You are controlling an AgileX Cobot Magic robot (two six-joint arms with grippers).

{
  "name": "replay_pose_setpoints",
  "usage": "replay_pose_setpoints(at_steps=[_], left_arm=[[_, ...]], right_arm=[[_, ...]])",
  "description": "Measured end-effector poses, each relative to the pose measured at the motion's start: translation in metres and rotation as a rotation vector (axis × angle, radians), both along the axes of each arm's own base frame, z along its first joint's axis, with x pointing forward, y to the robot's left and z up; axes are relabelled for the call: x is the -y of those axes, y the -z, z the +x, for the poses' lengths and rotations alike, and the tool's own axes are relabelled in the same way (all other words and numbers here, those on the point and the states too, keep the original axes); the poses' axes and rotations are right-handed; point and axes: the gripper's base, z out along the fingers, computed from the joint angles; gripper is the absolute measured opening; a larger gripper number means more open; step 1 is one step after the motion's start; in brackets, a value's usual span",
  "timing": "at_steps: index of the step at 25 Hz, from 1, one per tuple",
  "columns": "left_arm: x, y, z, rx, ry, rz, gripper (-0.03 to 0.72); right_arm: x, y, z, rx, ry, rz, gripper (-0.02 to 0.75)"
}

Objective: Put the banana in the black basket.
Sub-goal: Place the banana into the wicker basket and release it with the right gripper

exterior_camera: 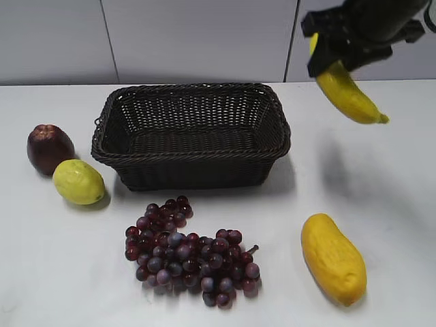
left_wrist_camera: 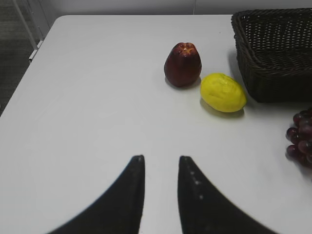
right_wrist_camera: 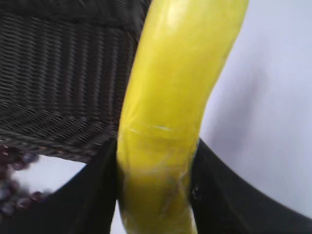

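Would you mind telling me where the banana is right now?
In the exterior view, the banana hangs at upper right, clamped in the right gripper, above the table beyond the black basket's right end.

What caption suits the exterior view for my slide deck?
Right gripper holds the banana aloft, right of the black basket.

the exterior camera looks down at a slant from the front across the white tabletop [exterior_camera: 381, 177], facing the rear wall. the left wrist camera sits low behind its black pincer [left_wrist_camera: 161, 168], looking forward over the tabletop. the right wrist camera is very close, its view partly blurred. all three views share the dark woven wicker basket [exterior_camera: 191, 129].
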Motion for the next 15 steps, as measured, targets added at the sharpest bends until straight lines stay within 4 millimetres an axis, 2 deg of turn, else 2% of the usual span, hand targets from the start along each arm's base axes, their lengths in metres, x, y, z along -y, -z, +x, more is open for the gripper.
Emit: replay_pose_setpoints(at_steps=[3,6,11,15], left_arm=[[0.0,0.0,0.0,0.0,0.0,0.0,0.229],[0.0,0.0,0.0,0.0,0.0,0.0,0.229],[0.0,0.0,0.0,0.0,0.0,0.0,0.229],[0.0,0.0,0.0,0.0,0.0,0.0,0.229]], right_arm=[[-0.025,-0.014,0.006,0.058,-0.064,0.022,0.348],[-0.053,-0.012,0.014,0.086,-0.143,0.037,0.348],[-0.096,0.01,0.026,0.176,-0.303,0.042,0.348],[-0.119,0.035,0.03,0.247,-0.44,-0.007,0.348]])
